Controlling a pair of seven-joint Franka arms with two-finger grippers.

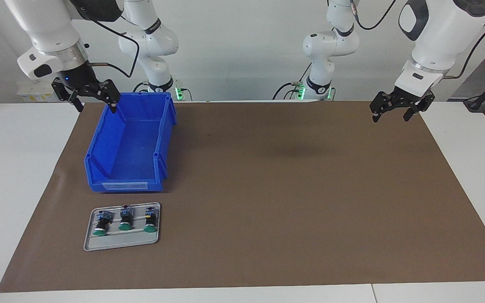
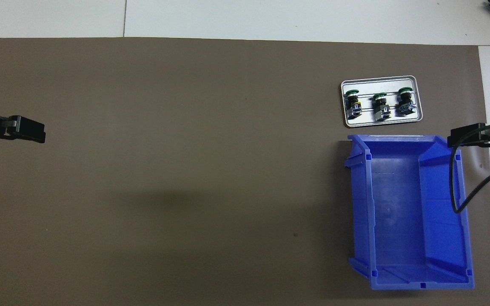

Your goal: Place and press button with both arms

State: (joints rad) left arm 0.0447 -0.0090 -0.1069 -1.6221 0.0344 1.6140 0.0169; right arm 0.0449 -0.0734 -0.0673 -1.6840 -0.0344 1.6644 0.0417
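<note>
Across the brown-matted bench (image 1: 267, 189), the tray's (image 1: 120, 244) middle button (image 1: 125, 220) at eight o'clock is judged light, rigid, best pinched across its black body; jaws are seen open on the right gripper (image 1: 93, 97) over the bin (image 1: 164, 139) and the left gripper (image 1: 397, 111) at two o'clock.

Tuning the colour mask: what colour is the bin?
Solid blue bin, clearest in the overhead view.

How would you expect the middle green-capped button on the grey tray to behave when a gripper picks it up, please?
The button lies on its side in the tray, and its round cap and cylindrical body suggest it may roll if nudged. It looks rigid, small and probably light. Close twins on either side leave little finger room, so a narrow grasp seems wise.
</note>
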